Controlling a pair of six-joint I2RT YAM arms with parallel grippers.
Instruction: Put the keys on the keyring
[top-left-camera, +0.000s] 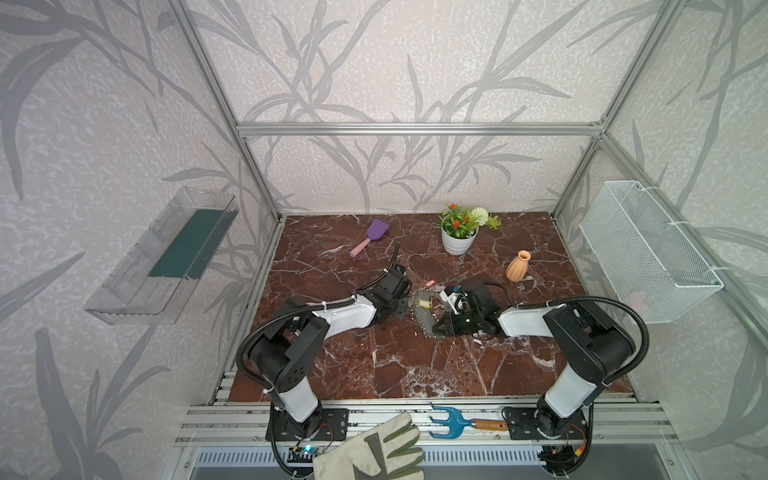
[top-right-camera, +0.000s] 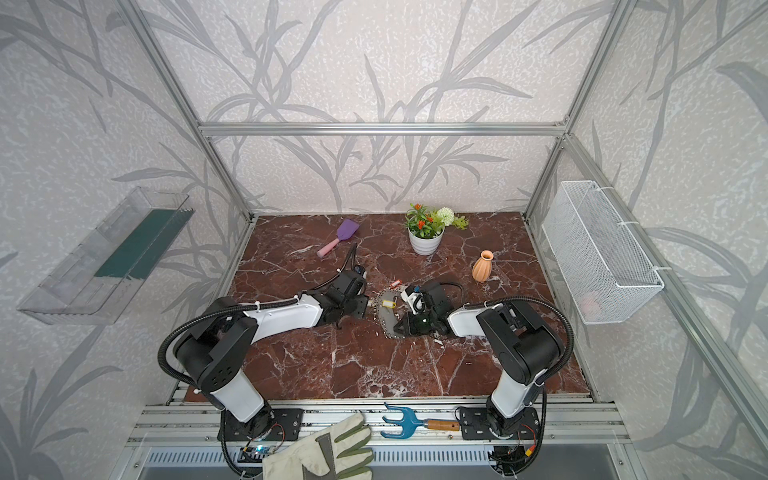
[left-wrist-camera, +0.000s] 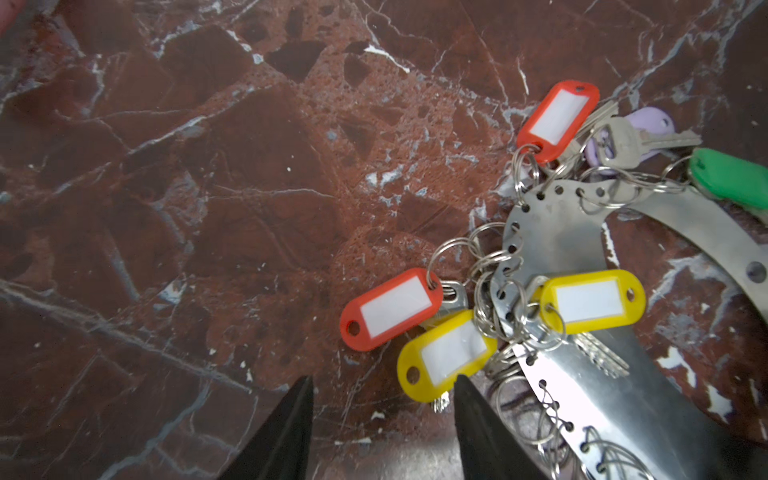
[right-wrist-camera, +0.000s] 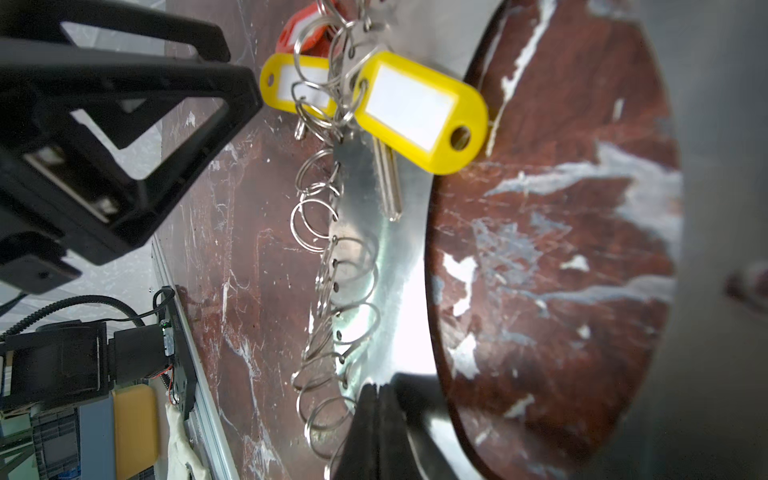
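**Keyring laid flat between an open left gripper and a closed right gripper**

A red-brown marble table (top-left-camera: 374, 365) is enclosed by walls (top-left-camera: 415, 62) papered with grey leaves and braced by an aluminium frame (top-left-camera: 415, 129). Outward of the left gripper (left-wrist-camera: 382, 378) a clear shelf (top-left-camera: 162, 257) is fixed to the wall, and beyond its fingertips a purple scoop (top-left-camera: 372, 237) is laid. Its fingers are held apart, with marble, the end of a yellow tag and a key tip seen between them.

Just ahead of those fingertips the keyring (left-wrist-camera: 552, 232) is found, flat on the marble between the two grippers. Its visible arc is run crosswise to the line joining them, from far side to near side, and its ring-fringed outer curve is turned to the left gripper. The keys (left-wrist-camera: 590, 301), tagged red, yellow, green and lilac, are hung on rings (right-wrist-camera: 316, 224) along that edge. The nearest red and yellow tags are pointed outward from the band.

The fingers of the right gripper (right-wrist-camera: 376, 388) are pressed together, with the tips set on the band's near end. Whether metal is caught between them cannot be told. Beyond this gripper a plant (top-left-camera: 459, 232) and an orange vase (top-left-camera: 518, 266) are stood; outward of it a wire basket (top-left-camera: 648, 257) is hung. Behind both arms a glove (top-left-camera: 374, 453) and a blue rake (top-left-camera: 453, 422) are laid.
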